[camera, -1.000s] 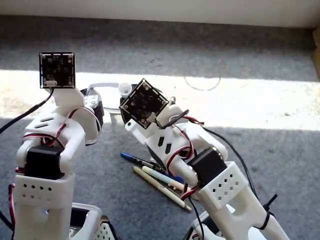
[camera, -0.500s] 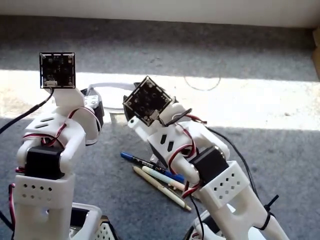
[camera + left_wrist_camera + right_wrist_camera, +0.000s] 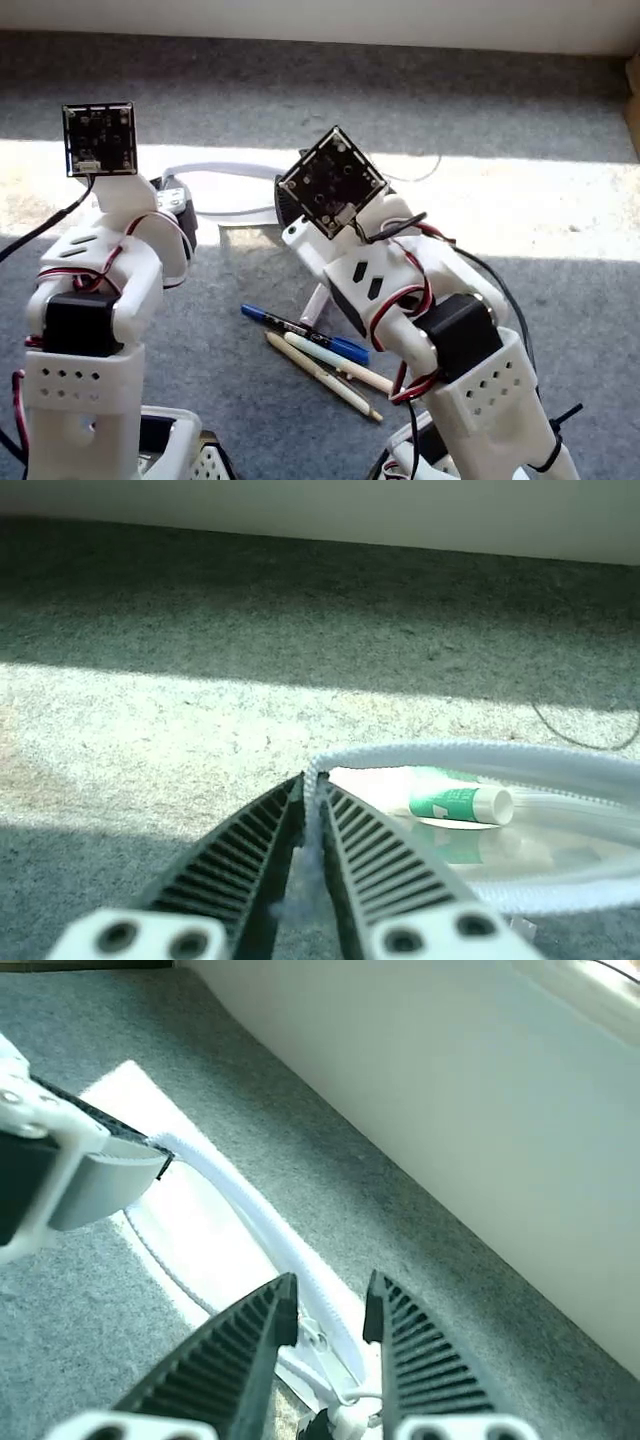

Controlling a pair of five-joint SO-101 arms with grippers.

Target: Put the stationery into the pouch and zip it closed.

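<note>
Nearest you, between the two arm bases, the stationery lies loose on the grey carpet [image 3: 520, 330]: a blue pen [image 3: 300, 330] and, just beside it, two cream pens [image 3: 325, 365], all slanted the same way and well apart from the pouch.

Farther out, your left gripper [image 3: 311, 780] has its jaws pressed together on the white zipper rim of the pouch [image 3: 480, 760], pinching it at the very end of that rim. The pouch stands in the sunlit strip of carpet, its mouth gaping, and through its clear side you can see a green-and-white tube [image 3: 460, 803] lying inside.

Your right gripper [image 3: 330, 1295] hangs over the other stretch of the same rim with its jaws apart. The white zipper band runs between the two fingers, and you cannot tell whether either finger touches it.

Beyond the pouch the carpet falls into shade and runs up to a pale wall [image 3: 400, 510].
</note>
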